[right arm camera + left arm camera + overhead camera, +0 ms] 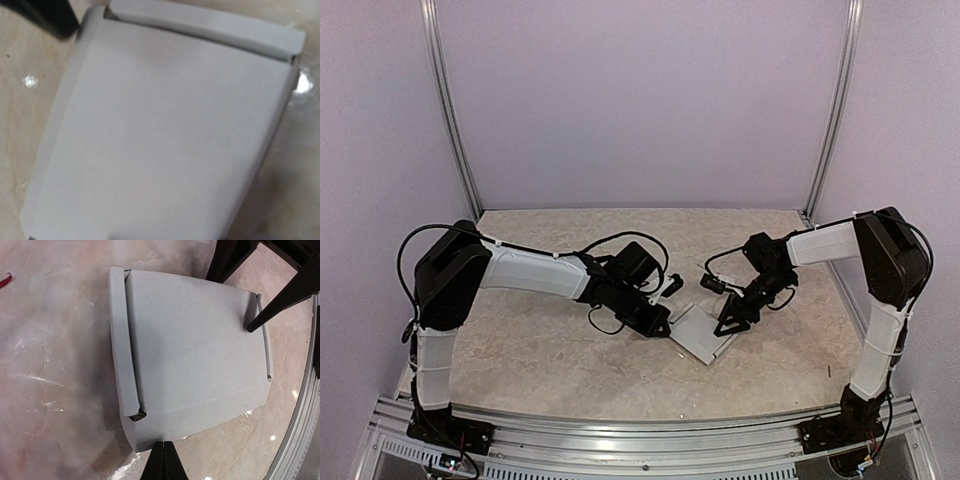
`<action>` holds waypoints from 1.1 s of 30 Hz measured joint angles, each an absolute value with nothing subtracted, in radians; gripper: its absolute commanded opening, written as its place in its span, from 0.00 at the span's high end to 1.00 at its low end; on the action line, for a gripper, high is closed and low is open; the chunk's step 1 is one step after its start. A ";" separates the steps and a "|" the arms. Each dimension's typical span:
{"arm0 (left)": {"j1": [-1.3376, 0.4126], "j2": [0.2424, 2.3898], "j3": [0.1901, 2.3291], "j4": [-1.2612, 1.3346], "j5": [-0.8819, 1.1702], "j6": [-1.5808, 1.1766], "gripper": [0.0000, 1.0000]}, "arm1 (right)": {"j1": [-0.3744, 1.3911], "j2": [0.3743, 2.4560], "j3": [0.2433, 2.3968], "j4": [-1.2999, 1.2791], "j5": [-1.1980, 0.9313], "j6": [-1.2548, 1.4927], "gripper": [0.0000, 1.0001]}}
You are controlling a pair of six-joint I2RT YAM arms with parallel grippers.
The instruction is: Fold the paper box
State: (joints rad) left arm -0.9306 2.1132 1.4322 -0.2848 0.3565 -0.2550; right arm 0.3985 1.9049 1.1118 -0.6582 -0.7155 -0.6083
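Since the paper box (pixel 703 336) lies almost closed, the overhead view sets the left gripper (pixel 663 322) at the box's left edge and the right gripper (pixel 728 322) at its right edge. From the left wrist, pressed-together fingertips (pixel 164 462) butt the box's near edge. The right fingers stand half-spread at its far end, and I cannot tell whether they grip. The right wrist shows mostly box, so I'd brace both ends and press the raised long flap (pixel 210 25) flat.
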 measured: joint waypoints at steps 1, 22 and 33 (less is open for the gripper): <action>-0.930 2.102 1.427 -0.292 0.340 -0.253 1.00 | 0.398 1.906 1.112 -0.658 -0.718 -0.608 0.53; -0.921 2.149 1.488 -0.347 0.307 -0.238 1.00 | 0.396 1.913 1.115 -0.666 -0.728 -0.607 0.52; -0.930 2.142 1.485 -0.336 0.271 -0.235 0.90 | 0.391 1.915 1.121 -0.678 -0.727 -0.607 0.50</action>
State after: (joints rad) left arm -0.9298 2.1418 1.4845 -0.3355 0.2710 -0.2348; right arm 0.3908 1.9148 1.1210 -0.6777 -0.7265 -0.6071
